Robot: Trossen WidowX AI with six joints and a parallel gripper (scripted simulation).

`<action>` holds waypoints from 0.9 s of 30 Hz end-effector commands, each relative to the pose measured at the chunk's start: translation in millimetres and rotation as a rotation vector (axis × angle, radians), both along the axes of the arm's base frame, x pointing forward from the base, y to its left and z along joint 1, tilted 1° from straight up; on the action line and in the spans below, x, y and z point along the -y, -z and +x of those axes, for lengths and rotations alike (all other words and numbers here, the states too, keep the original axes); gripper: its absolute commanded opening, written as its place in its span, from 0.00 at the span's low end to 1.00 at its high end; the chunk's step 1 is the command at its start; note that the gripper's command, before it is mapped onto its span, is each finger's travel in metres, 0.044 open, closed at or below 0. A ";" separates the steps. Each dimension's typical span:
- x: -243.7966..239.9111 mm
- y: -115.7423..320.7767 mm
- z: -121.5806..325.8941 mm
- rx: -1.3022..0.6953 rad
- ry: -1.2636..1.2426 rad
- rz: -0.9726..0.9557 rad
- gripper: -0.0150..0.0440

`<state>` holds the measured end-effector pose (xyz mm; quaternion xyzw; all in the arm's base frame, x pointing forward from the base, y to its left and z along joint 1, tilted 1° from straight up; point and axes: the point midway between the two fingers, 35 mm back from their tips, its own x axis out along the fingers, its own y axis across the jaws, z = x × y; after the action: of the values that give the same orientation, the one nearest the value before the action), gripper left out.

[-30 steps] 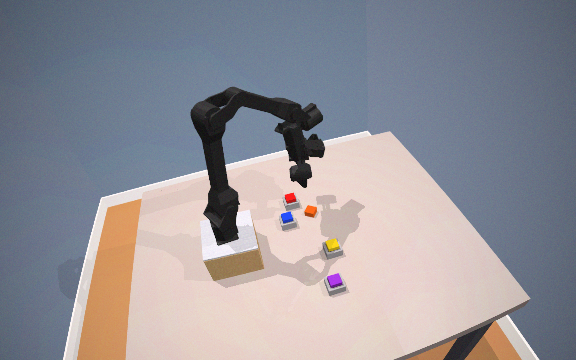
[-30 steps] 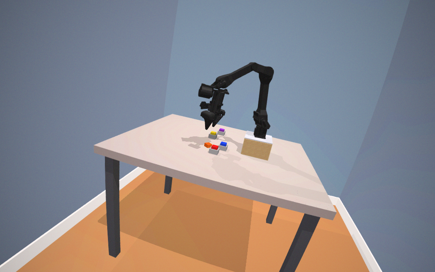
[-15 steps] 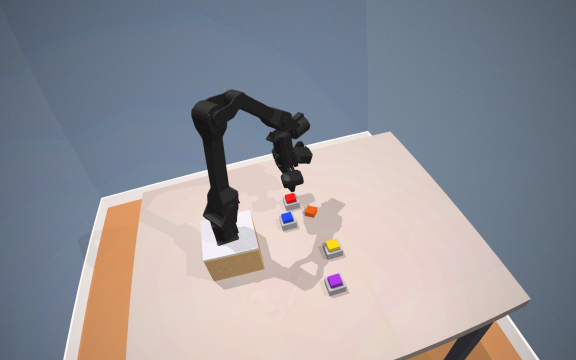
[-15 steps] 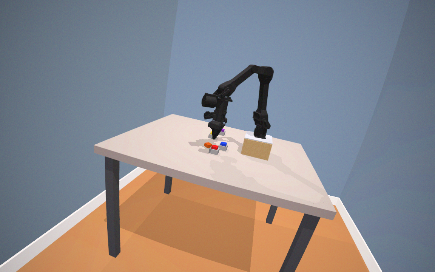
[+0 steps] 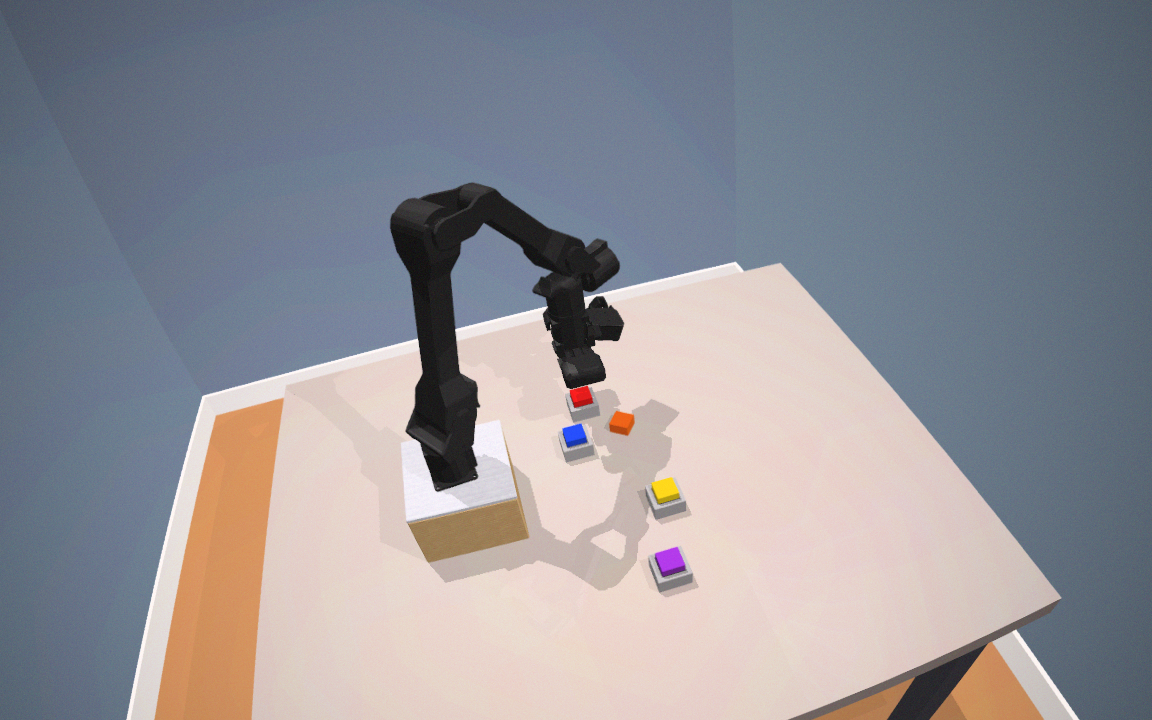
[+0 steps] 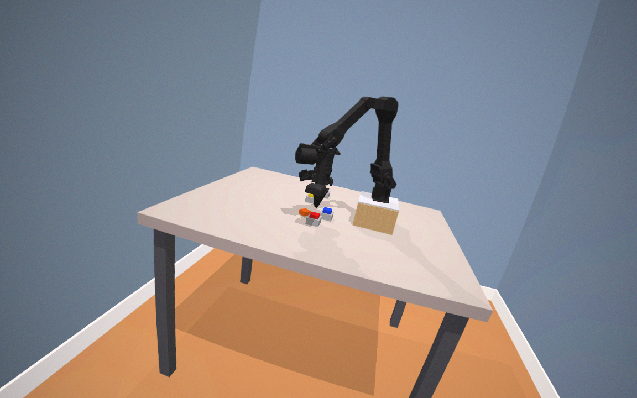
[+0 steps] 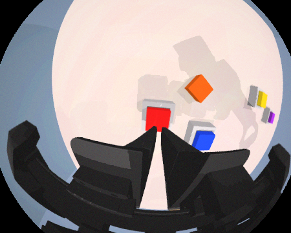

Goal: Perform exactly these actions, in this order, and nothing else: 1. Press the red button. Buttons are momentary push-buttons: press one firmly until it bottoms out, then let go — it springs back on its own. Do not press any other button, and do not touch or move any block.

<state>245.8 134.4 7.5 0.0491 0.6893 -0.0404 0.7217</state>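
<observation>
The pincer [image 7: 158, 131] points down with its fingers drawn together on nothing, tips poised just above the red button [image 7: 158, 118], not visibly touching it. The red button sits on the table [image 5: 831, 465] in its grey housing, with the orange block [image 5: 621, 422] just beside it and the blue button [image 5: 575, 436] near.

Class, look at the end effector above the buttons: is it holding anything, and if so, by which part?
Nothing is held. The end effector is shut with nothing between its fingers, its tips poised over the red button.
</observation>
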 end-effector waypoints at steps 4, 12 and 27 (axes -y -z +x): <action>-0.6 1.7 -0.2 -0.001 -0.005 0.003 0.29; -0.9 14.4 0.7 -0.001 -0.005 0.003 0.29; -0.8 34.4 1.0 -0.002 -0.005 0.003 0.29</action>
<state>249.0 136.0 -22.7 0.0503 0.6869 -0.0387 0.7240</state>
